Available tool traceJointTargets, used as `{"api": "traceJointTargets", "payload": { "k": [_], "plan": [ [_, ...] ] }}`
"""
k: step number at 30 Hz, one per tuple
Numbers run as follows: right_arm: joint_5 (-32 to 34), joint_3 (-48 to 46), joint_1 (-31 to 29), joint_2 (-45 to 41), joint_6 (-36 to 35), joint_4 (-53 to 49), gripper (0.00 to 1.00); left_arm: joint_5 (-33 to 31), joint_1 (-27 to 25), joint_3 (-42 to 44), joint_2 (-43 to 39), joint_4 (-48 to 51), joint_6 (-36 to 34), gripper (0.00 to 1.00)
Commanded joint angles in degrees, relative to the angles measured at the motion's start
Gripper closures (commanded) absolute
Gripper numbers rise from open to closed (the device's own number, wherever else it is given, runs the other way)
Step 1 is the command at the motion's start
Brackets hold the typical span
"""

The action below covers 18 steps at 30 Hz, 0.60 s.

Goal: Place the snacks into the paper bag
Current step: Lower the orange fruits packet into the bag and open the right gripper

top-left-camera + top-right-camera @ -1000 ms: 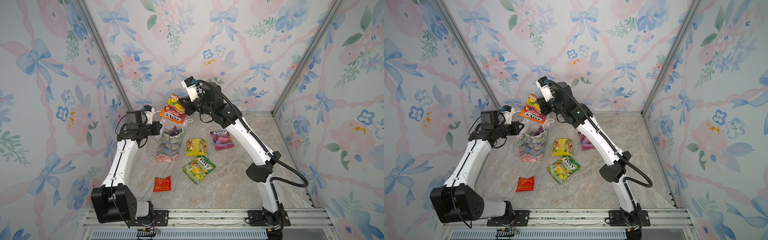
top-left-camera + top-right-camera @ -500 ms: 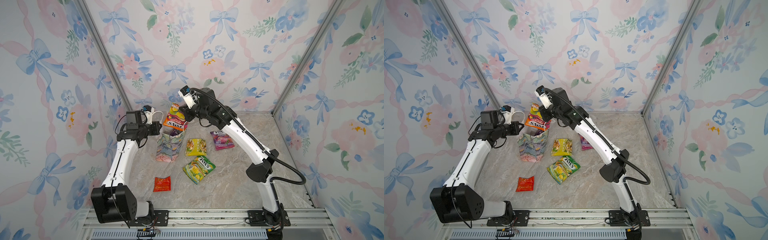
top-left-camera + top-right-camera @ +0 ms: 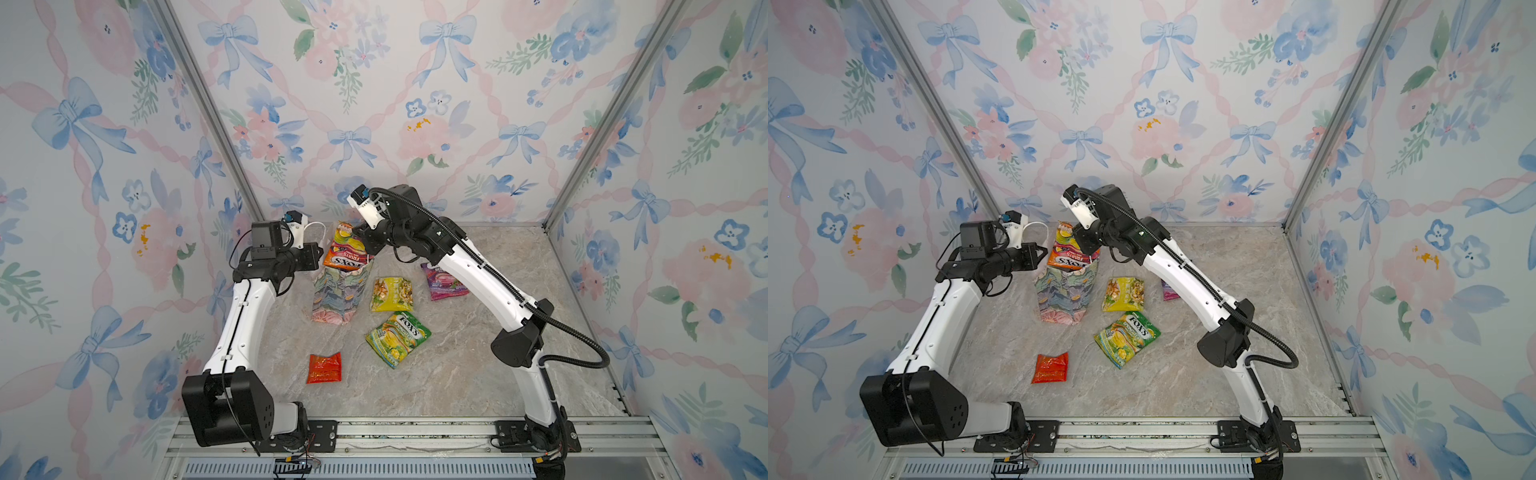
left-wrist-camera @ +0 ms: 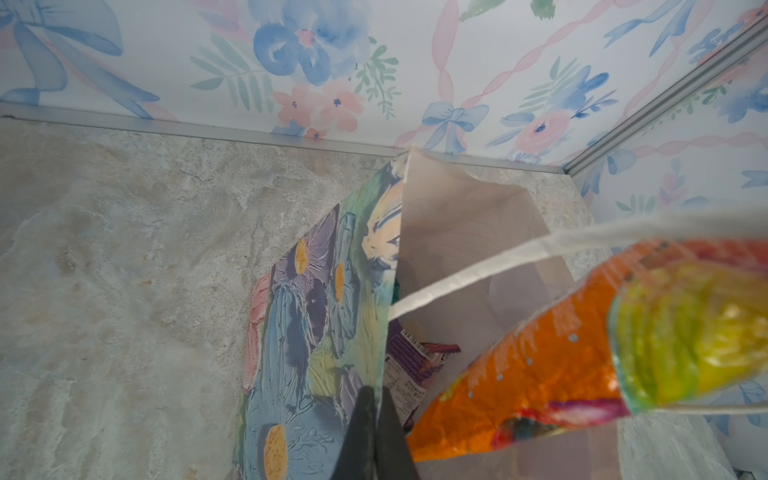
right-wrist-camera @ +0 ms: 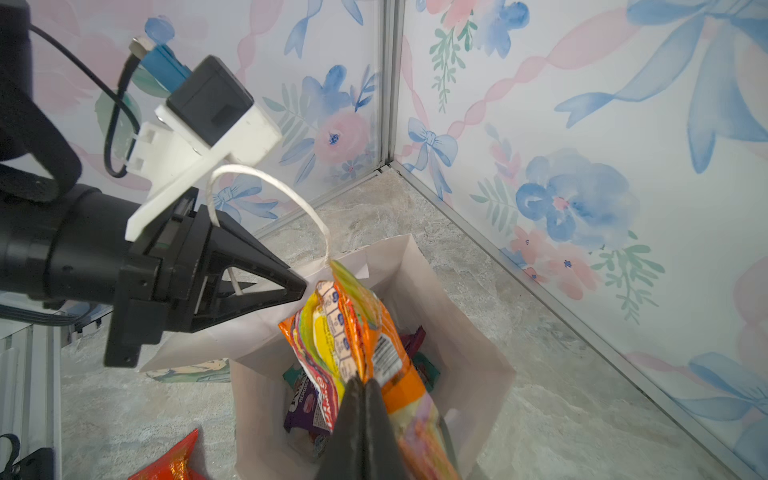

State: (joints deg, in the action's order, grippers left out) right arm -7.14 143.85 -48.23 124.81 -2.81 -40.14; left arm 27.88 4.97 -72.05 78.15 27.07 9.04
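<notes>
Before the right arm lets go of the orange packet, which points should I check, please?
1. right gripper shut on orange FOX'S packet: ok.
2. left gripper pinching the paper bag at its rim: ok.
3. Bag upright, mouth open: ok.
4. Packet over the mouth: ok.
5. white cord handle clear of the packet's path: cannot tell.

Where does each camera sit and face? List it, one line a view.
Top views: high in front, looking down on table, bag; left arm, right arm show.
Left wrist: on left arm, facing down bag's side; left gripper pinches its rim.
Right wrist: above bag, facing in; right gripper holds orange packet.
Shared: both wrist views show bag's inside, orange packet.
</notes>
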Motion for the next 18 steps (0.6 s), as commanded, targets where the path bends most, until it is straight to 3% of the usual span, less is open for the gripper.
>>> {"api": "traceJointTargets", "payload": {
  "k": [1, 15, 16, 18],
  "plan": [
    [-1.6, 0.2, -0.6, 0.8, 1.4, 0.1, 1.00, 0.9, 0.5, 0.7, -1.2, 0.9, -0.1, 1.00],
    [-2.1, 8.9, 0.2, 9.6, 3.8, 0.9, 1.00, 0.9, 0.6, 0.7, -1.1, 0.9, -0.1, 1.00],
    [-1.8, 10.4, 0.5, 10.5, 4.1, 0.9, 0.95, 0.9, 0.6, 0.7, -1.1, 0.9, -0.1, 1.00],
    [-0.6, 13.3, 1.1, 12.3, 4.8, 1.2, 0.59, 1.0, 0.7, 0.7, -1.0, 1.0, -0.1, 1.00]
  ]
}}
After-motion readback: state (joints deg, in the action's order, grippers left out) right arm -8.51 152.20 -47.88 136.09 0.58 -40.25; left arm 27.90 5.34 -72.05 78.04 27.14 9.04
